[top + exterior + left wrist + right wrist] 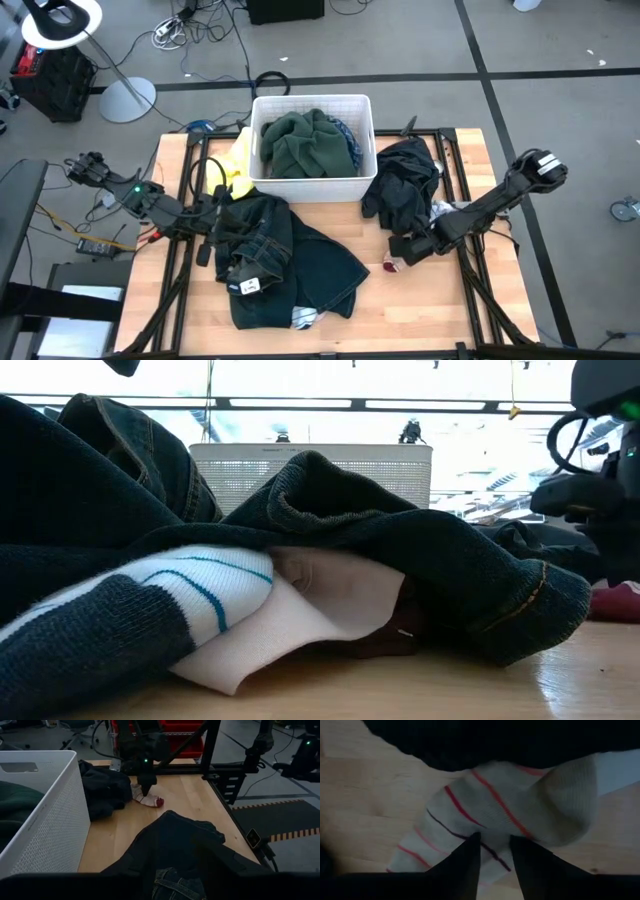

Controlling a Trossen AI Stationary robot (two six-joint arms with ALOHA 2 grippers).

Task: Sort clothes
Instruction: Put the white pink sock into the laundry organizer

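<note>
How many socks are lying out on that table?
2 that I can see: a white sock with red stripes under the right gripper, beside the black garment, and a white-and-teal sock tucked under the dark jeans. More may be hidden.

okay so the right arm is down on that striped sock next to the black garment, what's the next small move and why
Probably close the right tool on the striped sock and lift. Its fingers straddle a fold of the sock with a gap between them, and the sock lies on the table, partly under the black garment. The left tool waits by the jeans.
</note>
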